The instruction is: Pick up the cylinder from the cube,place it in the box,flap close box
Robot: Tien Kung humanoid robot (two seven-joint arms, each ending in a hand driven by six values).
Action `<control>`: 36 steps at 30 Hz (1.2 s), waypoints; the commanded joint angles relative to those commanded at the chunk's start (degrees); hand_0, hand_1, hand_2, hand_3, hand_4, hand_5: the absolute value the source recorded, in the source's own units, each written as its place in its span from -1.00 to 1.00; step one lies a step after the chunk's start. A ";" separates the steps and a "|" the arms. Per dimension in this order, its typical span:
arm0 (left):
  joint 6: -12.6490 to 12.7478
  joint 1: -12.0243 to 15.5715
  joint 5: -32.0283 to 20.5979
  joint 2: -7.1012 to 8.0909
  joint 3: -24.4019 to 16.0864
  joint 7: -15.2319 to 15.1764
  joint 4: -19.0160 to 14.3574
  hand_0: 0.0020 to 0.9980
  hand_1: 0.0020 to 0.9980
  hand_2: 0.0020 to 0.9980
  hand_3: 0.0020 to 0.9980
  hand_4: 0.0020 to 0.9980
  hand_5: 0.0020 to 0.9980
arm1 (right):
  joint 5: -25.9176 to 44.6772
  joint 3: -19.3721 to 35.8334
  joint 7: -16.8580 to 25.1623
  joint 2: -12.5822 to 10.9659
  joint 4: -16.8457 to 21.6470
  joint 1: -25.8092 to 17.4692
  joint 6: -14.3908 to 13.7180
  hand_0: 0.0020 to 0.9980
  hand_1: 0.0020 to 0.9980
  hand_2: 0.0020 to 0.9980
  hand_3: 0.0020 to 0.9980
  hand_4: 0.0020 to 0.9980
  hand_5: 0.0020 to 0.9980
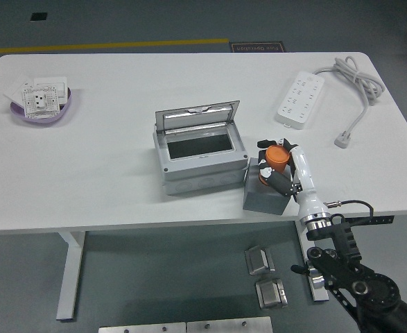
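On the tabletop, left to right, you have these relations to work with:

Far-left clutter: a purple dish holding white socket plates sits well apart from everything the task needs; you can ignore it.

Left arm: you see none of it, so the right arm is the only one placed to act.

Box: a grey box stands near the middle of the tabletop, its mouth facing up and its flap lid standing raised along the far edge. The hinge side looks to be the far side, so closing means tipping the flap toward you.

Cube: a grey cube sits just beside the box's right near corner, close to the tabletop's near edge.

Cylinder: the orange cylinder stands on the cube, its long axis upright, round top facing the camera.

Right robot hand: it comes in from the lower right with its fingers curled around the cylinder, apparently clamped on it. You cannot tell whether the cylinder's base has left the cube.

Key relation: the open box lies to the left of the robot hand and slightly farther from you. Your coming move is, by my reading, a lift clear of the cube, then a short carry leftward over the box's right wall.

Right-side clutter: a white power strip and its cable lie at the far right, away from that path.
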 joint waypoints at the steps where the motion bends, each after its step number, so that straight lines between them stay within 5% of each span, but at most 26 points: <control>1: 0.01 0.00 -0.02 0.00 0.02 -0.02 0.00 0.40 0.42 0.34 0.66 0.12 -0.87 | -0.07 0.01 -0.02 0.01 0.02 0.06 -0.04 -0.30 -0.51 -0.27 -0.50 -1.00 -1.00; 9: 0.13 0.00 0.05 0.13 -0.03 -0.10 0.00 0.40 0.42 0.33 0.66 0.12 -0.87 | -6.95 -1.57 -5.84 -0.23 0.58 5.46 0.32 -0.30 -0.53 -0.31 -0.52 -1.00 -1.00; 24: 0.35 -0.33 0.50 0.88 -0.08 0.02 0.00 0.40 0.42 0.33 0.66 0.12 -0.87 | -31.96 -14.26 -27.79 2.30 -4.68 23.88 10.48 -0.46 -0.58 -0.33 -0.53 -1.00 -1.00; 36: 0.60 -0.84 -1.07 1.49 2.04 -0.64 0.00 0.39 0.41 0.33 0.65 0.12 -0.86 | -44.01 -22.31 -32.49 4.02 -13.54 34.07 16.82 -0.50 -0.59 -0.31 -0.54 -1.00 -1.00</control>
